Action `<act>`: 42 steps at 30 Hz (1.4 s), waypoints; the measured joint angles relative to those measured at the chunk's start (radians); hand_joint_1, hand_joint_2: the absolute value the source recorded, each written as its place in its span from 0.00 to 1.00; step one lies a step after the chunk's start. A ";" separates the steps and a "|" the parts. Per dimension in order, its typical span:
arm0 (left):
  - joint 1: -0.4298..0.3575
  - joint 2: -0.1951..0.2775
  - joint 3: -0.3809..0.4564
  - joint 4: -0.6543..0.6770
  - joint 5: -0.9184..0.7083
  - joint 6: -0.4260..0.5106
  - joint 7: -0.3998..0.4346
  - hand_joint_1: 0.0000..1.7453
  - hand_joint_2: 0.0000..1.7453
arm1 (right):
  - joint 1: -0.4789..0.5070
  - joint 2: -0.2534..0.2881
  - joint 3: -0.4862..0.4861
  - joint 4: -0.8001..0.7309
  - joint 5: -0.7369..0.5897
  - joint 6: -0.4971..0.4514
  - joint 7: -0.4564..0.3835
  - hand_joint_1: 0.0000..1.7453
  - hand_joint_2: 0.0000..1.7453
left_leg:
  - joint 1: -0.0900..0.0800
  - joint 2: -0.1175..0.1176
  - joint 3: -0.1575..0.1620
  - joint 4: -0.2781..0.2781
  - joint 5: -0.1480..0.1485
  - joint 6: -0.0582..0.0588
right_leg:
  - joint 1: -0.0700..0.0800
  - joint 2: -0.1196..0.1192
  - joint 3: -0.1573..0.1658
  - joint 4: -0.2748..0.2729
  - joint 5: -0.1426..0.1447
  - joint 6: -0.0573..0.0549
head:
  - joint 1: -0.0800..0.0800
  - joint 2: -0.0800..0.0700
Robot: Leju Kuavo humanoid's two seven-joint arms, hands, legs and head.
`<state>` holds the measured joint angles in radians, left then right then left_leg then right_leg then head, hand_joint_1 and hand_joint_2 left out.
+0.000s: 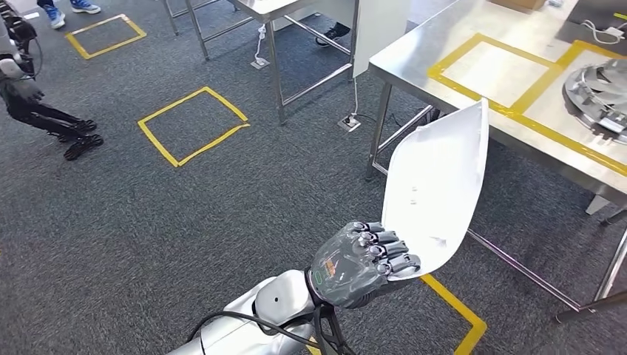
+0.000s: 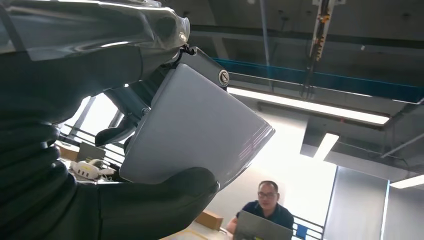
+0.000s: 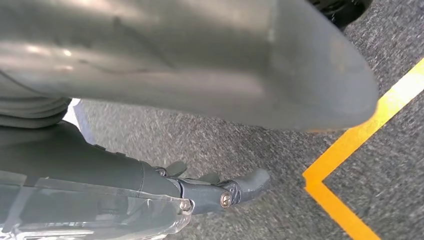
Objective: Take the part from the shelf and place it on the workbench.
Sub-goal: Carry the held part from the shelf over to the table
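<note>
The left hand (image 1: 358,260), grey-gloved with dark fingers, grips the lower end of a white, curved, leaf-shaped plastic part (image 1: 440,188); its fingers wrap over the part's edge and the part rises tilted from the hand toward the corner of the workbench, held in the air above the carpet. In the left wrist view the thumb (image 2: 165,192) and darker fingers (image 2: 200,62) clamp the same part (image 2: 195,125) from both sides. The right hand (image 3: 210,192) hangs over the floor with its fingers apart and nothing in them, the thick thumb blurred close to the camera.

Beyond the part stands the stainless-steel workbench (image 1: 421,44), marked with yellow tape rectangles (image 1: 492,74); a round grey metal disc (image 1: 599,92) lies on it at the far right. The floor is dark grey carpet (image 1: 148,214) with a yellow tape square (image 1: 194,126).
</note>
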<state>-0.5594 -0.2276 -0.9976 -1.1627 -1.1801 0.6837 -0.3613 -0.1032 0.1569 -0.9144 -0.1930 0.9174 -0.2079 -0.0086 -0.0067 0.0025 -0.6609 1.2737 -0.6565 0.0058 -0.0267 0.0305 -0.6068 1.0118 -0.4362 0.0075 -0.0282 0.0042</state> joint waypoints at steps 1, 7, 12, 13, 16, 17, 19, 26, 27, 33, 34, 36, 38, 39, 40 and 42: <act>0.001 0.003 -0.002 0.000 0.000 0.003 0.000 1.00 1.00 | 0.001 -0.001 0.000 0.000 0.001 0.000 0.001 0.00 0.00 | 0.001 -0.001 -0.009 0.013 0.007 0.000 | 0.000 0.014 -0.001 0.000 0.002 0.000 | 0.000 0.000; 0.002 0.007 -0.006 -0.006 0.023 0.008 -0.020 1.00 1.00 | -0.003 -0.001 0.000 0.000 0.008 0.000 0.003 0.00 0.00 | 0.013 -0.097 0.120 -0.265 0.135 0.007 | -0.006 0.094 -0.012 0.000 0.016 0.027 | 0.001 0.000; 0.007 0.004 -0.003 -0.026 0.012 0.009 -0.052 1.00 1.00 | 0.000 0.001 0.000 0.000 0.012 0.000 0.004 0.00 0.00 | 0.013 -0.028 0.124 -0.277 0.152 0.038 | -0.004 0.047 -0.061 0.066 -0.019 0.050 | 0.008 0.000; 0.010 0.003 -0.002 -0.027 0.008 0.010 -0.058 1.00 1.00 | -0.002 0.001 0.000 0.000 0.014 0.000 0.004 0.00 0.00 | 0.010 -0.011 0.122 -0.276 0.153 0.041 | 0.000 0.011 -0.090 0.131 -0.053 0.050 | 0.012 0.000; 0.023 0.007 0.000 -0.029 -0.006 0.010 -0.088 1.00 1.00 | -0.005 0.002 0.001 0.000 0.018 0.000 0.004 0.00 0.00 | 0.004 0.042 0.117 -0.276 0.153 0.043 | 0.000 -0.019 -0.148 0.283 -0.112 0.052 | 0.014 0.000; 0.027 0.007 0.001 -0.031 -0.012 0.010 -0.098 1.00 1.00 | -0.004 0.001 0.001 0.000 0.020 0.000 0.004 0.00 0.00 | 0.004 0.056 0.117 -0.275 0.153 0.043 | 0.000 -0.023 -0.130 0.264 -0.100 0.051 | 0.014 0.000; 0.030 0.007 0.001 -0.038 -0.018 0.010 -0.108 1.00 1.00 | -0.004 0.001 0.001 0.000 0.021 0.000 0.004 0.00 0.00 | 0.002 0.081 0.118 -0.275 0.151 0.040 | 0.002 -0.056 -0.045 0.127 -0.050 0.046 | 0.014 0.000; 0.033 0.005 0.009 -0.054 -0.039 0.011 -0.121 1.00 1.00 | -0.007 0.000 0.001 0.000 0.023 0.000 0.003 0.00 0.00 | -0.002 0.092 0.114 -0.251 0.125 0.007 | 0.007 -0.053 0.023 -0.003 -0.014 0.010 | 0.009 0.000; 0.033 0.006 0.010 -0.055 -0.045 0.011 -0.124 1.00 1.00 | -0.008 0.000 0.001 0.000 0.023 0.000 0.003 0.00 0.00 | 0.001 0.061 0.096 -0.212 0.099 0.001 | 0.004 -0.042 0.021 -0.004 -0.011 0.005 | 0.008 0.000; 0.048 0.019 0.010 -0.056 -0.053 0.011 -0.130 1.00 1.00 | -0.008 0.001 0.001 0.000 0.031 0.002 0.006 0.00 0.00 | 0.008 -0.008 0.010 -0.037 0.054 -0.003 | 0.000 0.036 0.009 -0.003 0.000 0.001 | 0.007 0.000; 0.049 0.019 0.010 -0.056 -0.049 0.011 -0.132 1.00 1.00 | -0.008 0.001 0.001 0.000 0.033 0.004 0.007 0.00 0.00 | 0.010 -0.027 0.044 -0.109 0.093 -0.001 | -0.001 0.051 0.009 -0.003 0.002 0.004 | 0.007 0.000; 0.050 0.020 0.009 -0.057 -0.046 0.011 -0.138 1.00 1.00 | -0.011 0.002 0.002 0.000 0.038 0.005 0.010 0.00 0.00 | 0.014 -0.076 0.103 -0.232 0.137 0.002 | -0.001 0.078 0.004 -0.002 0.006 0.013 | 0.008 0.000; 0.052 0.020 0.010 -0.058 -0.057 0.011 -0.135 1.00 1.00 | -0.012 0.003 0.002 0.000 0.039 0.006 0.012 0.00 0.00 | 0.012 -0.093 0.118 -0.267 0.141 0.007 | -0.003 0.099 -0.003 -0.004 0.012 0.027 | 0.008 0.000; 0.053 0.019 0.013 -0.060 -0.069 0.011 -0.130 1.00 1.00 | -0.009 0.003 0.002 0.000 0.040 0.004 0.013 0.00 0.00 | 0.011 -0.081 0.119 -0.267 0.144 0.013 | -0.006 0.109 -0.007 -0.006 0.016 0.034 | 0.008 0.000; 0.054 0.017 0.016 -0.062 -0.082 0.011 -0.122 1.00 1.00 | -0.006 0.004 0.002 0.000 0.040 0.003 0.013 0.00 0.00 | 0.011 -0.071 0.120 -0.269 0.148 0.020 | -0.007 0.105 -0.011 -0.004 0.016 0.039 | 0.008 0.000; 0.056 0.011 0.027 -0.067 -0.097 0.012 -0.107 1.00 1.00 | -0.002 0.004 0.002 0.000 0.039 -0.002 0.012 0.00 0.00 | 0.013 -0.048 0.122 -0.273 0.155 0.033 | -0.003 0.057 -0.036 0.043 -0.013 0.046 | 0.014 0.000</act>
<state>-0.5036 -0.2170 -0.9706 -1.2296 -1.2770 0.6959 -0.4680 -0.1055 0.1612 -0.9123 -0.1930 0.9567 -0.2095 0.0036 0.0066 -0.0459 -0.5390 1.0008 -0.5016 0.0388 -0.0295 0.0878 -0.6425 1.0548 -0.4488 0.0531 -0.0146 0.0042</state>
